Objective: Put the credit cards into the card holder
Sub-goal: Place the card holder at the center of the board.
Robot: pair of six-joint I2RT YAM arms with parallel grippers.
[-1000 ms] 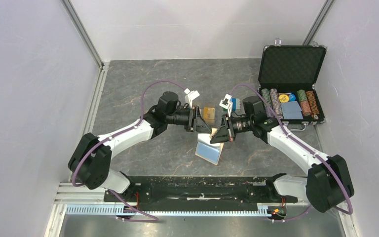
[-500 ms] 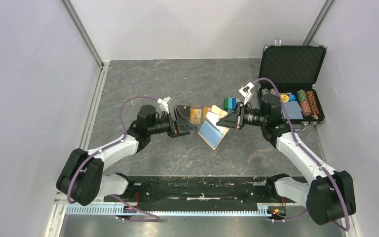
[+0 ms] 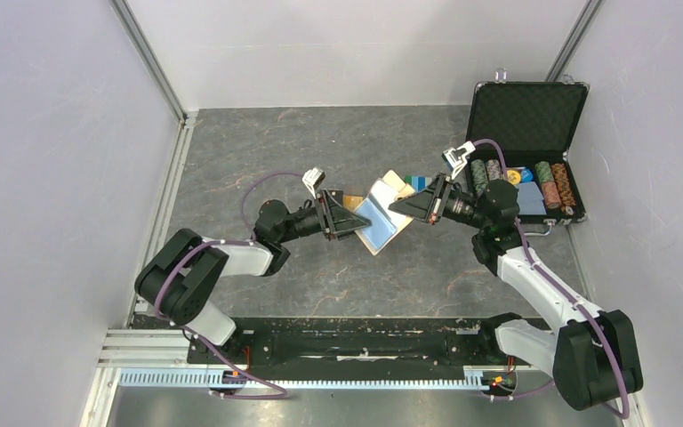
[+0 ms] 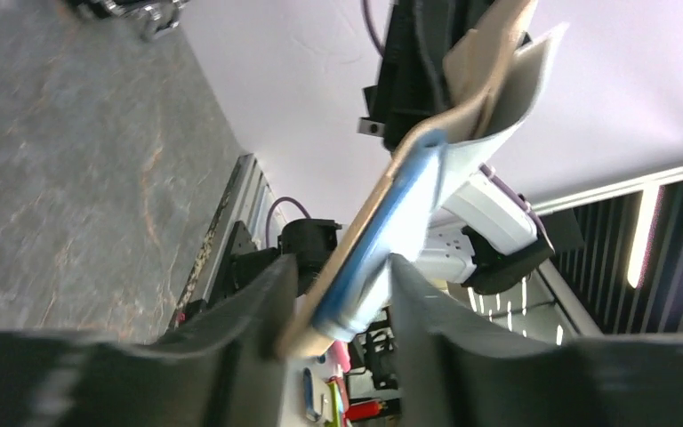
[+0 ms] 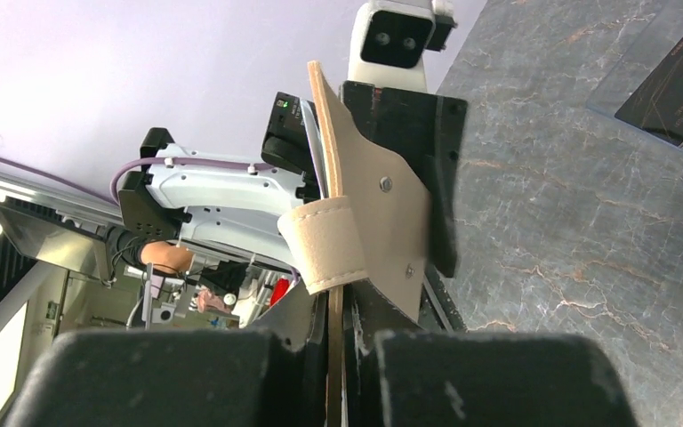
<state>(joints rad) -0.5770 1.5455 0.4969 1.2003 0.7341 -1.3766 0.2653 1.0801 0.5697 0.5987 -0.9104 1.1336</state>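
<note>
The card holder (image 3: 378, 224), tan with a light-blue lining, hangs open and tilted above the table centre. My right gripper (image 3: 406, 206) is shut on its upper tan flap, beside the snap tab (image 5: 329, 245). My left gripper (image 3: 360, 227) comes in from the left. Its fingers (image 4: 267, 294) flank the holder's lower end (image 4: 369, 267) and are still closing on it. An orange-gold credit card (image 3: 352, 203) lies on the table just behind the left gripper, partly hidden. A black credit card (image 5: 671, 84) lies flat on the table in the right wrist view.
An open black foam-lined case (image 3: 525, 116) with rows of poker chips (image 3: 551, 182) stands at the back right. A green-and-blue block stack (image 3: 416, 183) sits just behind the holder. Grey walls close in the table on the left, back and right.
The right gripper carried the card holder up and back from near the front. The left gripper drew back left, opened wide, then came right and began closing around the holder's lower end.
</note>
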